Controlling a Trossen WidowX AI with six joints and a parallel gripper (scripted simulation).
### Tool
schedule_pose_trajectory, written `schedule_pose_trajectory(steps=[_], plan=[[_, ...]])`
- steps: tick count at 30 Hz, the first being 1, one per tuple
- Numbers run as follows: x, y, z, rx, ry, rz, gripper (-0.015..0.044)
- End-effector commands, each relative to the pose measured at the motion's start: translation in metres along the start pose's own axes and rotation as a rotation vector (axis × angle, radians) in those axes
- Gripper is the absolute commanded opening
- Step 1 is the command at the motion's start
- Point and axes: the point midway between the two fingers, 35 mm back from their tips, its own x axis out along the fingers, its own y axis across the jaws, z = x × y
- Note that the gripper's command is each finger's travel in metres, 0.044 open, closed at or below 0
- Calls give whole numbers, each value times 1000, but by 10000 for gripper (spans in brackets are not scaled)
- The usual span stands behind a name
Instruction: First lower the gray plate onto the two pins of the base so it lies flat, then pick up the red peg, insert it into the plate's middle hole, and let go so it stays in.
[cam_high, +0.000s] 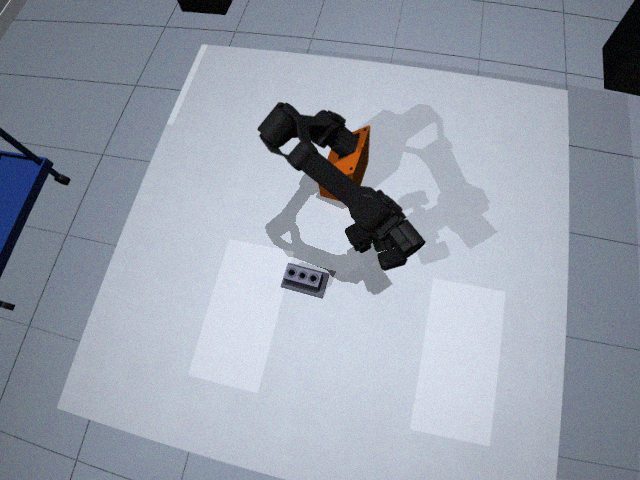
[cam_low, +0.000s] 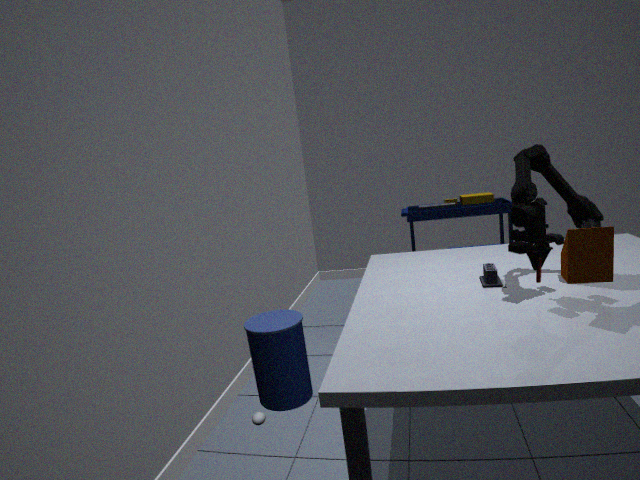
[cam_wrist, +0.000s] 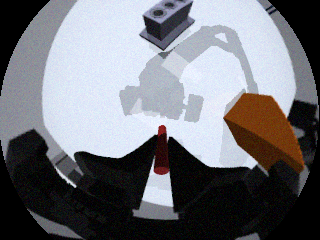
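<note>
The gray plate (cam_high: 303, 275) (cam_low: 489, 269) (cam_wrist: 168, 12) lies flat on its base (cam_high: 307, 289) (cam_wrist: 156, 40), with three holes showing on top. My gripper (cam_low: 538, 267) (cam_wrist: 162, 138) is shut on the red peg (cam_low: 538, 274) (cam_wrist: 160, 150), which hangs upright from the fingertips just above the table. In the top view the peg is hidden under the gripper (cam_high: 393, 258). The gripper is to the right of the plate, a short way off.
An orange block (cam_high: 351, 157) (cam_low: 587, 255) (cam_wrist: 264, 128) stands at the arm's foot behind the gripper. A blue cart (cam_high: 18, 193) (cam_low: 454, 210) stands off the table. A blue cylinder (cam_low: 279, 358) stands on the floor.
</note>
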Motion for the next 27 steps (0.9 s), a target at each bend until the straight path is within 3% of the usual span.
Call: schedule_pose_trajectory(steps=[1, 7, 27], plan=[[-15, 2, -3, 5, 5, 6, 0], [-33, 2, -7, 5, 6, 5, 0], [-28, 21, 39, -3, 17, 14, 0]])
